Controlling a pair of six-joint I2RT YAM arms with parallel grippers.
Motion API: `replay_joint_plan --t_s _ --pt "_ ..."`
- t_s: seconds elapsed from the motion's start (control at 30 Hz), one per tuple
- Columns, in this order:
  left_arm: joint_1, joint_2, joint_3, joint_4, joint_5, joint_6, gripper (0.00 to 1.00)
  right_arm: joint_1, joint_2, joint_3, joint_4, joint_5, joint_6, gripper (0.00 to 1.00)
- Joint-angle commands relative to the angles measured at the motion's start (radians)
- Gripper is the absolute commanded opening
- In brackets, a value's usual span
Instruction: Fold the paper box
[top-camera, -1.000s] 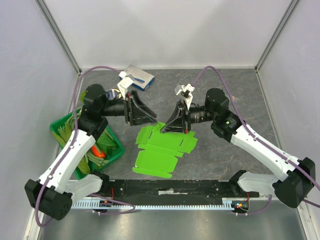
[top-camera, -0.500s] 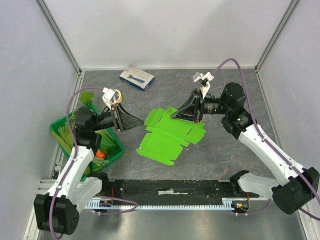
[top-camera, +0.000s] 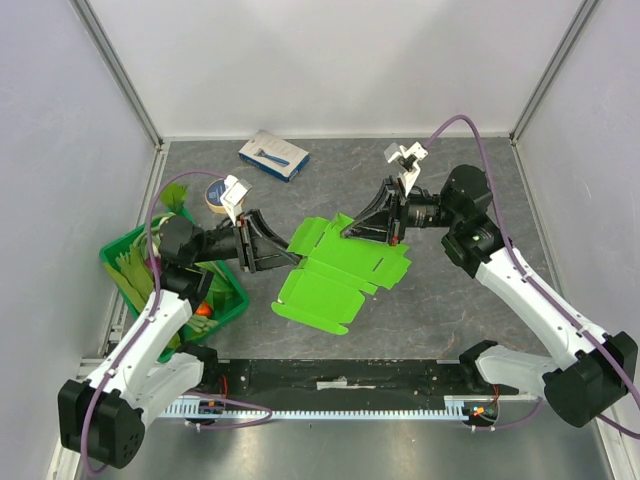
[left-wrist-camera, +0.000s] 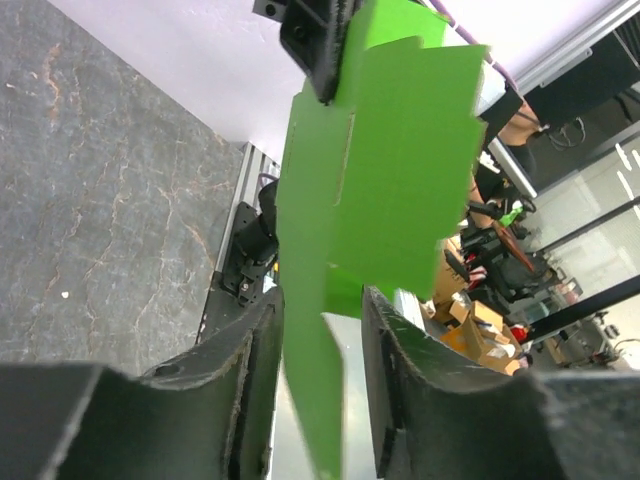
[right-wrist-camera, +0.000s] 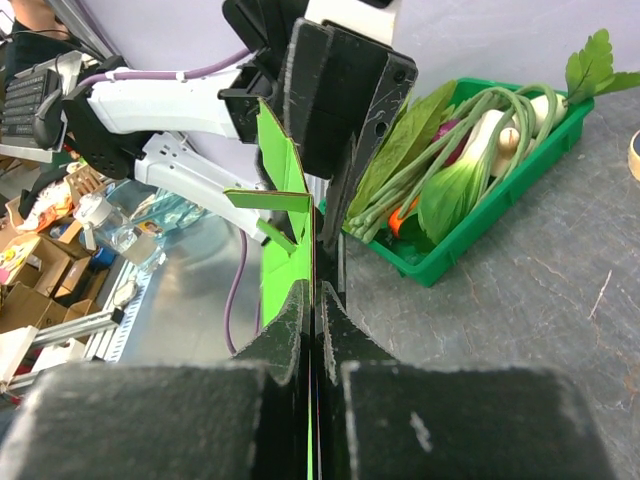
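- The paper box (top-camera: 340, 270) sat unfolded mid-table (top-camera: 450, 310).
- The right gripper (top-camera: 349, 233) clamped the box's 1 o'clock edge.
- The left gripper (top-camera: 293, 258), at the box's 9 o'clock, straddled the card with its fingers apart.
- A green vegetable crate (top-camera: 232, 300) stood farther toward 9 o'clock.

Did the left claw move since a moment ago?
Yes. The left claw slid right, away from the green crate, up to the paper box. The card's edge is now between its open jaws.

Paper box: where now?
The paper box is at table centre in the top view, right gripper shut on its far edge, left gripper open around its left edge.
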Motion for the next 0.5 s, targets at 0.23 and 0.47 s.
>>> replay_joint_plan --t_s 0.23,0.47 --pt "-0.088 0.002 0.052 -0.039 -0.039 0.068 0.53 0.031 0.019 0.011 -0.067 0.071 -0.064 0.00" --pt "-0.127 0.010 0.069 -0.129 -0.094 0.162 0.43 0.057 0.023 0.014 -0.131 0.119 -0.119 0.00"
